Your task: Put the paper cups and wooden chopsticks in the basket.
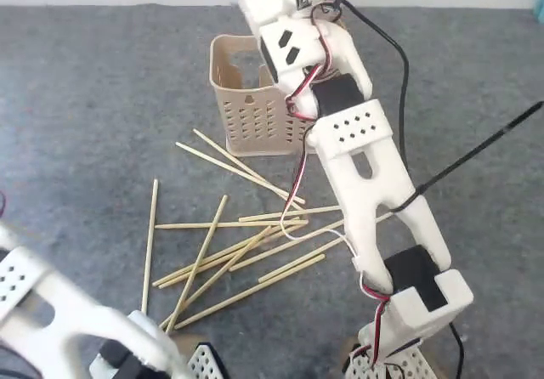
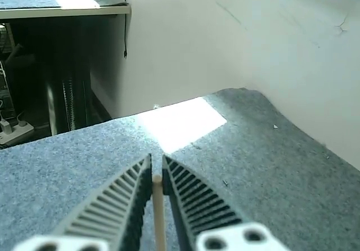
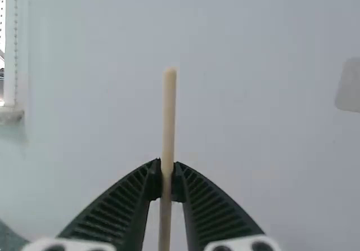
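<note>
Right tool [image 3: 165, 176] pinches chopstick [image 3: 169, 116]; basket [image 1: 253, 122] interior partly hidden.

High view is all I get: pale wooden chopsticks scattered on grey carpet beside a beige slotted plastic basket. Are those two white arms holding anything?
Observer: Yes. In the right wrist view, the right gripper is shut on a pale wooden chopstick, whose tip points at a plain wall.
Operator: And the other arm?
Observer: The left gripper pinches a second wooden chopstick between its toothed black jaws, with the grey carpeted table beyond it.
</note>
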`<action>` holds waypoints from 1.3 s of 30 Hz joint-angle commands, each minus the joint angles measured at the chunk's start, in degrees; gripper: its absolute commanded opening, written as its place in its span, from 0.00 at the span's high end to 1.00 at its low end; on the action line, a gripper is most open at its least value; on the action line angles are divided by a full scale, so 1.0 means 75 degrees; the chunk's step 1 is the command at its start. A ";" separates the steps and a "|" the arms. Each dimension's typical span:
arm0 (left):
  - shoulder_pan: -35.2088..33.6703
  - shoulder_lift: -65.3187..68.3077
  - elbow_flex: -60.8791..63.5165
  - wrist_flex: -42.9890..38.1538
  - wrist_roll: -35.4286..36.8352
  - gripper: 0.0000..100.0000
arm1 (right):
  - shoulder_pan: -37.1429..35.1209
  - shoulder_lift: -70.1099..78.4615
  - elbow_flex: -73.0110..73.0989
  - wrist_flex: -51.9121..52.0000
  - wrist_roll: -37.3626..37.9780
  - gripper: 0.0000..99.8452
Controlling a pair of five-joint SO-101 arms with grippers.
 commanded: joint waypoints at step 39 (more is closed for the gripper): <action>0.4021 0.0129 -0.6629 0.4290 0.1711 0.99 | 0.2338 -0.7238 0.2520 0.9371 -0.0832 0.87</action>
